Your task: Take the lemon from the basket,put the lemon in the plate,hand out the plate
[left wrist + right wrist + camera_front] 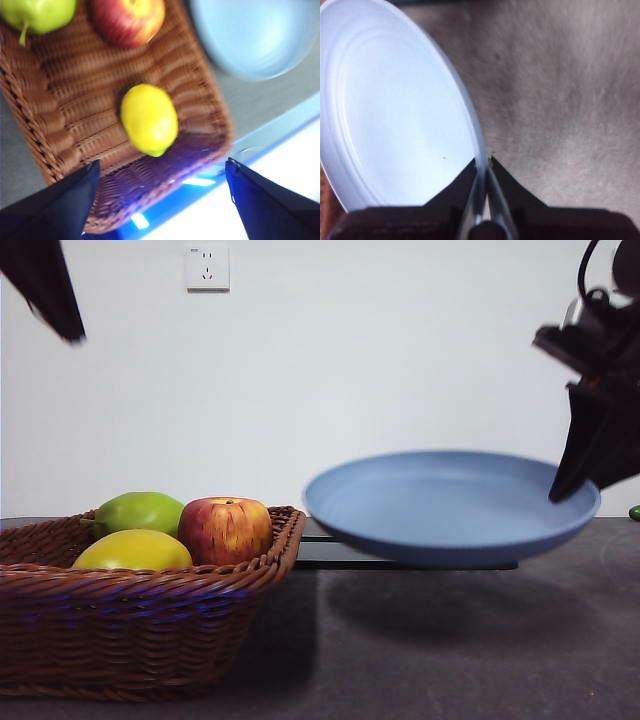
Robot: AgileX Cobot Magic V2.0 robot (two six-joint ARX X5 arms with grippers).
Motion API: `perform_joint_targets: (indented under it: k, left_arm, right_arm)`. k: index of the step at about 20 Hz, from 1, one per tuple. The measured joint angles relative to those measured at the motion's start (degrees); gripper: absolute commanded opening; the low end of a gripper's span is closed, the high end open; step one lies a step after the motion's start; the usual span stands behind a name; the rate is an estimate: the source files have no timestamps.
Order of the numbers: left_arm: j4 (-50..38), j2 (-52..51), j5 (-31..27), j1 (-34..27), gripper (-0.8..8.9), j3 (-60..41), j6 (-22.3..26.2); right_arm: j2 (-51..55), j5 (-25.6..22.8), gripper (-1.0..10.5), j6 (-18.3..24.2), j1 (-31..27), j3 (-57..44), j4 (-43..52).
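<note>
The yellow lemon (132, 551) lies in the brown wicker basket (120, 625) at the front left, next to a green pear-like fruit (138, 511) and a red-yellow apple (226, 529). In the left wrist view the lemon (149, 119) lies in the basket (80, 100), and my left gripper (160, 172) is open above it, apart from it. My right gripper (482, 162) is shut on the rim of the light-blue plate (390, 105). It holds the plate (450, 505) lifted above the table at the right (590, 465). The plate is empty.
A flat black tray (350, 552) lies on the dark table behind and under the lifted plate. A small green thing (634, 512) sits at the far right edge. A wall socket (207, 267) is on the white wall.
</note>
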State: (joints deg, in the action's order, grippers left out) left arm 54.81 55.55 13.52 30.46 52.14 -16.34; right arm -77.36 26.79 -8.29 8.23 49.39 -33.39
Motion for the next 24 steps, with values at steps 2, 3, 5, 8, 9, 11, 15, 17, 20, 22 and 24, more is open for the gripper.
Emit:
perform_joint_targets:
  k: [2,3,5,8,9,11,15,17,20,22,24]
  left_arm:
    - [-2.8,3.7,-1.3,3.9,4.33,0.0,-1.8]
    - [-4.5,5.6,-1.8,5.5,4.33,0.0,-2.4]
    - [-6.8,10.2,-5.5,8.6,4.32,0.0,-3.3]
    - [-7.1,16.9,-10.2,10.2,4.32,0.0,-3.7]
    - [-7.1,18.8,-11.5,10.2,4.32,0.0,-3.8]
    - [-8.1,21.7,-13.3,10.2,4.32,0.0,-3.8]
    - [-13.9,23.7,-13.3,10.2,4.32,0.1,-3.6]
    - [-12.6,26.1,-13.3,10.2,4.32,0.1,-3.5]
    - [-12.9,29.3,-12.5,10.2,4.28,0.0,-3.4]
    - [-14.4,29.6,-11.8,10.6,4.26,0.0,-3.4]
    - [-14.8,29.6,-11.8,10.9,3.64,0.0,-3.3]
  right_arm:
    - [2.8,0.0,0.0,0.0,0.0,0.0,-0.5]
    - [3.9,-0.1,0.0,0.0,0.0,0.0,-0.9]
    - [5.9,-0.2,0.0,0.0,0.0,0.0,-1.9]
    - [8.5,-0.3,0.0,0.0,-0.5,0.0,-3.2]
    - [9.3,-0.3,0.0,0.0,-0.9,0.0,-3.4]
    - [10.4,-0.4,0.0,0.0,-1.8,0.0,-4.0]
    - [12.0,-0.4,0.0,0.1,-3.2,0.0,-4.2]
    - [12.4,-0.4,0.0,0.1,-3.5,0.2,-4.2]
    - [12.5,-0.4,0.0,0.2,-3.7,0.2,-4.3]
    - [12.5,-0.4,0.0,0.2,-3.7,0.2,-4.2]
    - [12.5,-0.4,0.0,0.2,-3.8,0.2,-4.2]
